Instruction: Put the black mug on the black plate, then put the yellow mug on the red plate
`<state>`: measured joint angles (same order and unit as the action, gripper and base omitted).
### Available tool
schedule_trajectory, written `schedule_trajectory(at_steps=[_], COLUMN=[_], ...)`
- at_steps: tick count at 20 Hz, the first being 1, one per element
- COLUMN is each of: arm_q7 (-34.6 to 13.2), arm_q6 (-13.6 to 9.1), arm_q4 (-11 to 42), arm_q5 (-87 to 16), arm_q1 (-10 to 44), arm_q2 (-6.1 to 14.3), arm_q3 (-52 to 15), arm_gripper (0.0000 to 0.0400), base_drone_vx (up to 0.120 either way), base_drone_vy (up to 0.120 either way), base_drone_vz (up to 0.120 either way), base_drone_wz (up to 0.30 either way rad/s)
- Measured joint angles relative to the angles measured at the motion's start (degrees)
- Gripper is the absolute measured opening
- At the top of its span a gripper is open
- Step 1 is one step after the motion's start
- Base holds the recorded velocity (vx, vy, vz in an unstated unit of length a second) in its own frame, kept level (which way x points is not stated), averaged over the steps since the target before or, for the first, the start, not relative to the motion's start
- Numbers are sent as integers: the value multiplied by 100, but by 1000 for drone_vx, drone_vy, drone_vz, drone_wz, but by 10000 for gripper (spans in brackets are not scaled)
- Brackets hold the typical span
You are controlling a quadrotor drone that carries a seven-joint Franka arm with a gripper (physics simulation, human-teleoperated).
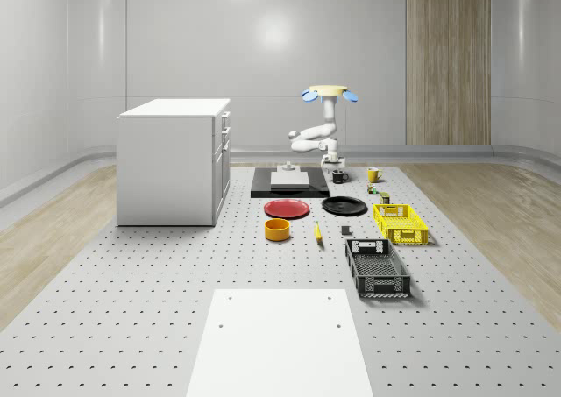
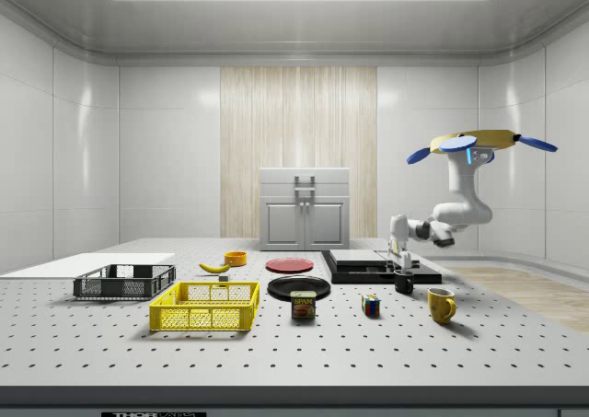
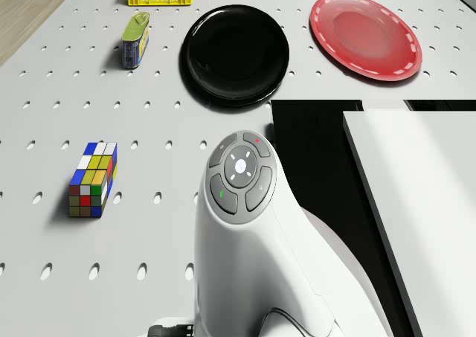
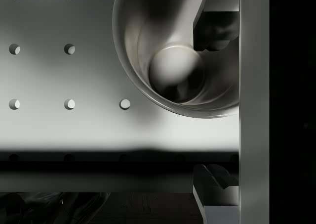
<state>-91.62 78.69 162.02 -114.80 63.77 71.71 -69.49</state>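
Observation:
The black mug [image 1: 340, 176] stands upright on the table beside the black slab [image 1: 289, 187]; in the side view the black mug [image 2: 404, 283] is right under my gripper [image 2: 402, 266]. The wrist view looks straight down into the mug [image 4: 173, 61]. My gripper [image 4: 216, 105] is open, one finger [image 4: 217, 28] over the mug's opening and the other finger [image 4: 215, 189] outside its rim. The drone [image 1: 329, 91] hovers over the table's far end. The yellow mug [image 1: 373, 174] stands nearby. Nearer the front lie the black plate [image 1: 344, 206] and the red plate [image 1: 287, 209], both bare.
A Rubik's cube [image 3: 93, 179] and a tin can [image 3: 136, 38] sit near the black plate [image 3: 238, 54]. A yellow crate [image 1: 401, 223], a black crate [image 1: 377, 267], an orange bowl [image 1: 277, 230] and a banana [image 1: 317, 231] lie closer. A white cabinet [image 1: 175, 160] stands at the whole-scene view's left.

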Motion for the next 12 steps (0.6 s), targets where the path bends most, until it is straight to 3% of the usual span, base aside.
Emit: schedule_trajectory(at_steps=[2,5,12], arm_q7=[-11,-29,-71], arm_q6=[39,94,208], arm_q4=[-6,-14,-26], arm_q5=[12,35,93], arm_q1=[15,38,88], arm_q2=[39,94,216], arm_q3=[-2,-10,-35], arm_gripper=[208,156,118], base_drone_vx=[0,0,0], base_drone_vy=[0,0,0], base_drone_vz=[0,0,0], base_drone_wz=[0,0,0])
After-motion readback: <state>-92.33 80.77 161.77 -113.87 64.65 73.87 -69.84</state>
